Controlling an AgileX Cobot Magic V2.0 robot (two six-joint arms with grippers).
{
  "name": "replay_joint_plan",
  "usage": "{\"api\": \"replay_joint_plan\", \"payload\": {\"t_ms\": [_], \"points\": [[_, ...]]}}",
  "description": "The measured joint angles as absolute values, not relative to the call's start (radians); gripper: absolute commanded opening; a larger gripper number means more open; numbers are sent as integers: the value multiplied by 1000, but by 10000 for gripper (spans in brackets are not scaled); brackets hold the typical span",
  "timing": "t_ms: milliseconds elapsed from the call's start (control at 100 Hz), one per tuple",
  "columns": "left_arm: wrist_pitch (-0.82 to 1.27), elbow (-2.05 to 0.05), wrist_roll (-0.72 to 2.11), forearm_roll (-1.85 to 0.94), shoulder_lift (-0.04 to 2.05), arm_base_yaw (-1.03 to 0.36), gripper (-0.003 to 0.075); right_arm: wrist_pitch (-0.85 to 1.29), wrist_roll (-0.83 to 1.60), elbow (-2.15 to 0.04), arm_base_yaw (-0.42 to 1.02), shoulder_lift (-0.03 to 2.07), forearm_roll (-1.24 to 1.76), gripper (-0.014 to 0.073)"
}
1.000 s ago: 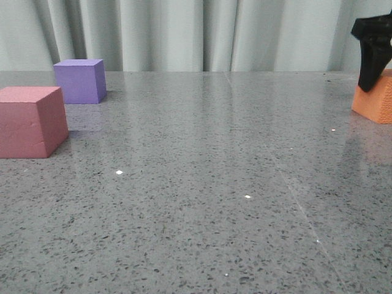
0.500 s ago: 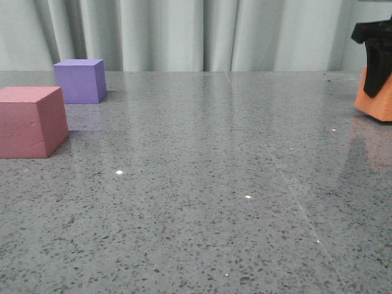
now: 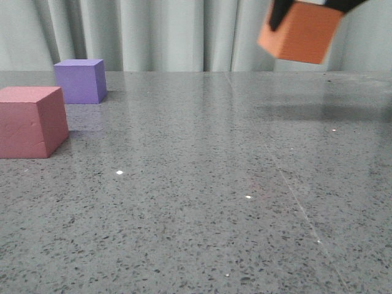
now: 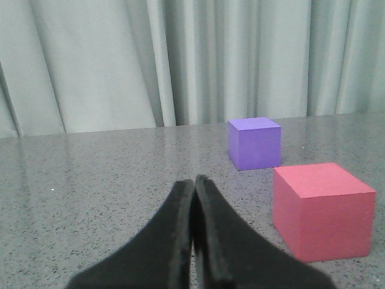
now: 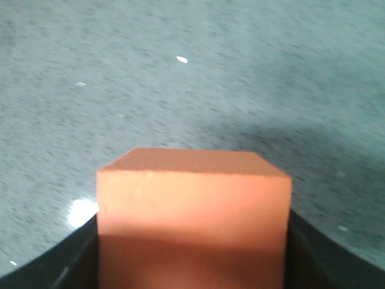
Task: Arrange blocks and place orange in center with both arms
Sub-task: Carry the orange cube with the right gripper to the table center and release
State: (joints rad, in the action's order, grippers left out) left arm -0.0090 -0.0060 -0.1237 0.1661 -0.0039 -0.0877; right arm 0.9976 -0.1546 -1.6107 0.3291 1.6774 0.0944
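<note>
- Orange cube point(image 3: 300, 38) is up in the air right now, well above the table at the top right of the front view, tilted a bit. Its dark shadow sits on the stone below it.
- Right gripper point(image 5: 194, 265) is pinching it. In the right wrist view the cube point(image 5: 194, 223) fills the space between the black fingers, one on each side, so the grip looks solid. In the front view only bits of black show at the cube's top edge.
- Left gripper point(image 4: 194, 198) has its fingers pressed together with nothing in them. It sits low over the table, pointing towards the purple cube point(image 4: 254, 142) and the pink-red cube point(image 4: 323, 211).
- Step in hand, I'd say: carrying the orange one over to the middle. It's off the table but not placed yet.
- Next move probably needs it brought across and lowered flat onto the bare stretch of table, levelled out so it doesn't land on an edge. Foam is light, so it could tip or bounce if let go too high.
- The pink-red cube point(image 3: 32, 121) and purple cube point(image 3: 79, 80) sit at the left, purple farther back, near each other but apart. My guess is the left arm handles those.
- Table point(image 3: 196, 208) is glossy grey speckled stone-look, quite reflective, with a few bright glints. A pale pleated curtain point(image 3: 165, 33) runs along the back.
</note>
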Motion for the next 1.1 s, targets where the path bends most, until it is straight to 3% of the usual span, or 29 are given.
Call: {"api": "replay_joint_plan", "payload": {"t_ms": [340,870,970,1100], "points": [[-9,-6,-124,166,-4,-88,-19,995,-518,-1772,573,1853,-175,206],[-9,-6,-124,166,-4,-88,-19,1038,-603,-1917,658,2065,-189,213],[-9,-6,-124,166,-4,-88,-19,1038,-603,-1920,658,2065,-185,290],[-9,-6,-124,166,-4,-88,-19,1038,-603,-1920,658,2065,-185,489]]}}
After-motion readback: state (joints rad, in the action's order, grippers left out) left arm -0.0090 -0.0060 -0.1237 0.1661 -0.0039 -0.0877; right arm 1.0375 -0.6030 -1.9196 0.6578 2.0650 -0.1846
